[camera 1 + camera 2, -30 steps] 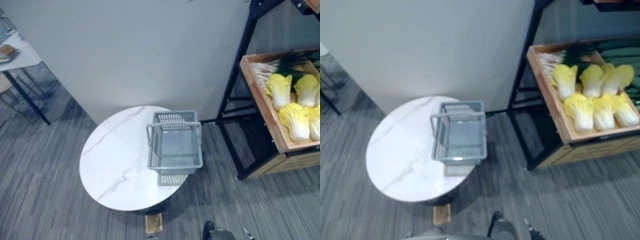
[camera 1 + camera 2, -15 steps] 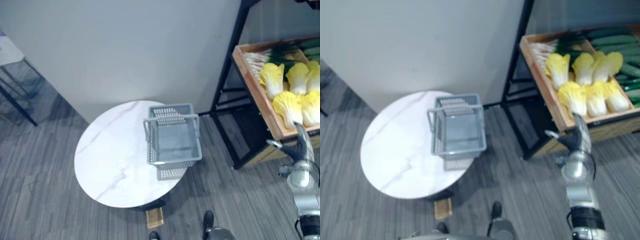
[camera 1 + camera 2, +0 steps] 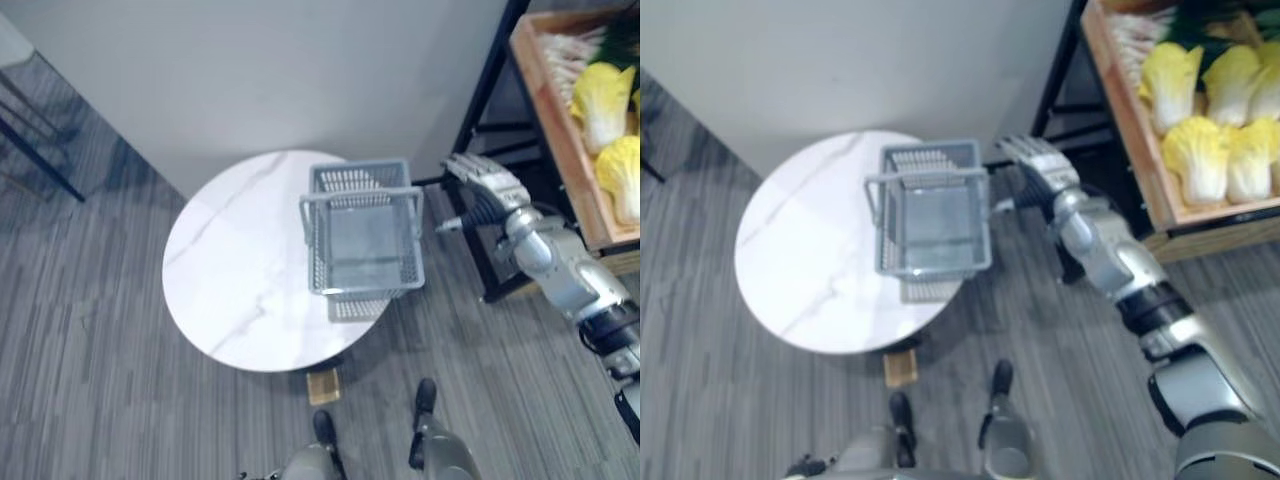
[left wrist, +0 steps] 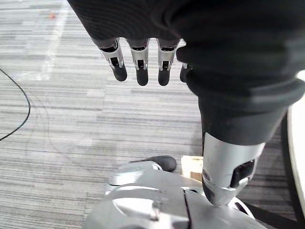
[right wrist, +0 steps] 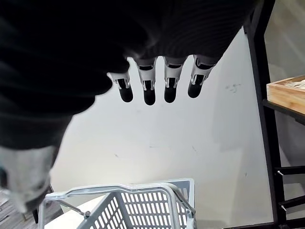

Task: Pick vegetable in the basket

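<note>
An empty grey plastic basket (image 3: 362, 240) with its handle raised stands at the right edge of a round white marble table (image 3: 230, 270). Yellow cabbages (image 3: 1198, 160) and pale green onions (image 3: 572, 55) lie in a wooden crate (image 3: 560, 130) on a black shelf at the right. My right hand (image 3: 482, 186) hovers open, fingers straight, between the basket's right side and the shelf, holding nothing. In the right wrist view its fingers (image 5: 157, 86) hang above the basket (image 5: 138, 207). My left hand (image 4: 138, 59) hangs open over the floor.
The black shelf frame (image 3: 490, 90) stands close to the right of the table. A grey wall runs behind the table. A small wooden block (image 3: 322, 385) lies on the striped floor under the table's near edge. Dark table legs (image 3: 40, 150) show at far left.
The camera has shifted. My right hand has moved left and up, from below the crate's front edge to the gap beside the basket.
</note>
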Controlling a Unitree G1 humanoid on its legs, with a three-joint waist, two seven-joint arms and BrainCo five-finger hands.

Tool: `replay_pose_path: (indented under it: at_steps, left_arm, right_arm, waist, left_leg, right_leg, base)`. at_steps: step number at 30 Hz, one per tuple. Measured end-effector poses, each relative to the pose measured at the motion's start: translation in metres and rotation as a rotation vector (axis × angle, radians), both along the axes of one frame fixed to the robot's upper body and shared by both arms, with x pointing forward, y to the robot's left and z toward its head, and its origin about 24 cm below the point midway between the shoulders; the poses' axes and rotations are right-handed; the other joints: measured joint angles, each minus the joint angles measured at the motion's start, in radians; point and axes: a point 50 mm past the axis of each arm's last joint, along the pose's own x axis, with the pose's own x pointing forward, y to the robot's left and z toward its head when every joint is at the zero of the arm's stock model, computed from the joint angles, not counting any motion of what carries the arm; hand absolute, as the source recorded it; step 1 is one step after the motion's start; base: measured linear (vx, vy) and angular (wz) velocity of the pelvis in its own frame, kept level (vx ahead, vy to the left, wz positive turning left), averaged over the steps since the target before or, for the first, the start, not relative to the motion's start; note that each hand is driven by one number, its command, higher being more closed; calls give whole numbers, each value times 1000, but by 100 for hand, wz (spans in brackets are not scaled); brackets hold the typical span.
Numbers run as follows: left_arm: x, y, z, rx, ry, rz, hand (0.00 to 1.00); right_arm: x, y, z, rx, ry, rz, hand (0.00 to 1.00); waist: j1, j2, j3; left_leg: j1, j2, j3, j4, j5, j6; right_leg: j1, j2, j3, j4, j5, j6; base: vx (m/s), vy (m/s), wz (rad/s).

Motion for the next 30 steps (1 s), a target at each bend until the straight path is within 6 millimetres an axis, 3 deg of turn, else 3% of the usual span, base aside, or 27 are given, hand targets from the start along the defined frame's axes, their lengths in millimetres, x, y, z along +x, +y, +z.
replay_pose_path:
  at_steps: [3, 11, 21, 30]
  left_arm:
    - [4, -1, 0, -9, -15, 31, 0]
    - [28, -1, 6, -3, -96, 56, 0]
    - [37, -1, 8, -9, -132, 71, 0]
    - [44, -2, 10, -14, -154, 78, 0]
  right_arm:
    - [7, 3, 11, -27, -15, -7, 0]
    - [25, 11, 38, -14, -46, -59, 0]
    - [34, 36, 48, 34, -51, -38, 0]
    - [37, 67, 50, 66, -43, 20, 0]
  waist:
    - [20, 3, 17]
    - [23, 9, 86]
    - [34, 8, 104]
    - [62, 5, 107]
  left_leg:
    - [-36, 1, -10, 2, 4, 2]
    - [-89, 0, -56, 14, 7, 4]
    - [-117, 2, -88, 18, 9, 4]
    - [-121, 2, -97, 18, 13, 4]
  right_leg:
    - [-29, 3, -4, -4, 7, -6]
    - [-51, 1, -4, -11, 11, -10]
    - [-61, 1, -4, -12, 11, -10]
    - [-59, 1, -6, -12, 11, -10]
  base:
    - [9, -20, 9]
    - [18, 3, 12]
    - [18, 8, 7]
    - [5, 4, 2]
